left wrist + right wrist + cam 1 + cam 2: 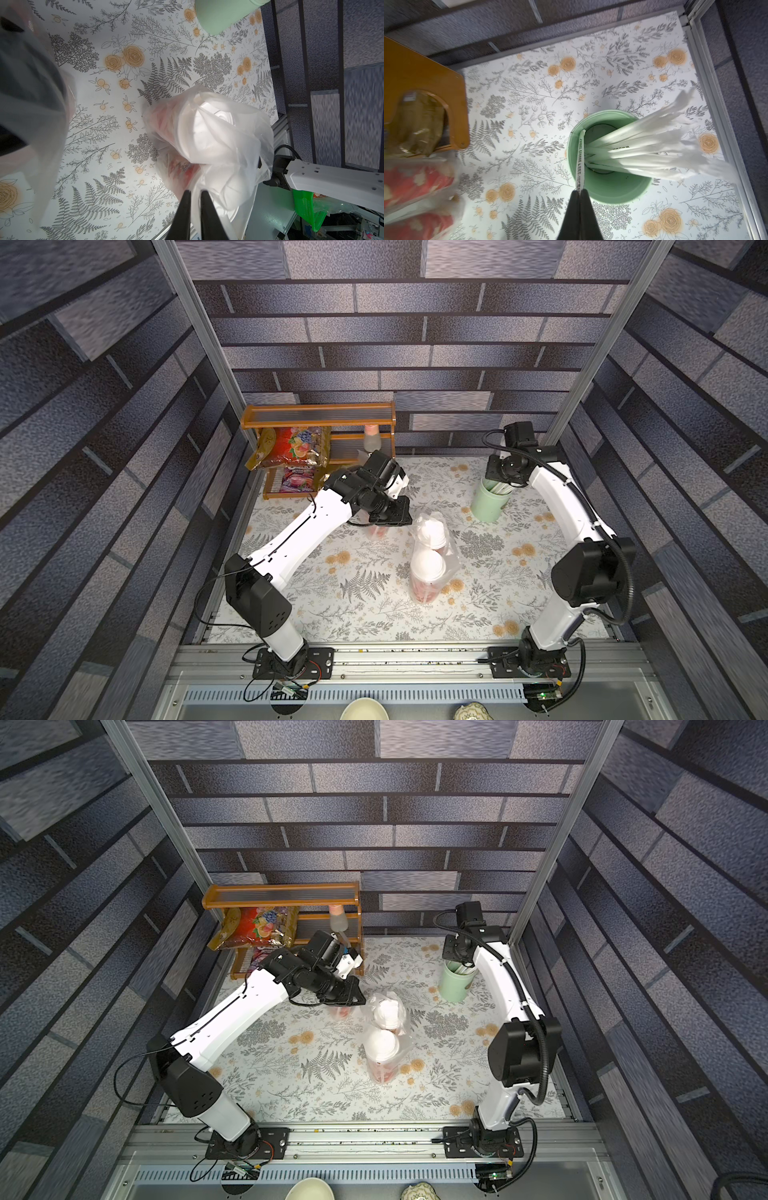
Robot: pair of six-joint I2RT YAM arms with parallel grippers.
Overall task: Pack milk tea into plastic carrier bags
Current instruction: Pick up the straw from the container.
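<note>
Two white-lidded red milk tea cups (pixel 428 564) stand mid-table inside a clear plastic carrier bag (pixel 451 560), seen in both top views. My left gripper (pixel 195 192) is at that bag's top (pixel 226 149); its jaws stand narrowly open with loose film lying in the gap. Under the left wrist (pixel 390 516) another red cup (pixel 378 533) shows through film, and its dark lid (pixel 31 99) is a blur close to the left wrist camera. My right gripper (pixel 579 190) is shut on a white wrapped straw (pixel 581 162) in the pale green cup (pixel 608 187) at the back right.
A wooden shelf (pixel 320 416) with foil snack packets (pixel 291 448) and a bottle (pixel 372 439) stands at the back left. The green straw cup (pixel 490 499) holds several more straws (pixel 664 149). Aluminium posts and the rail (pixel 415 655) frame the floral table (pixel 353 614).
</note>
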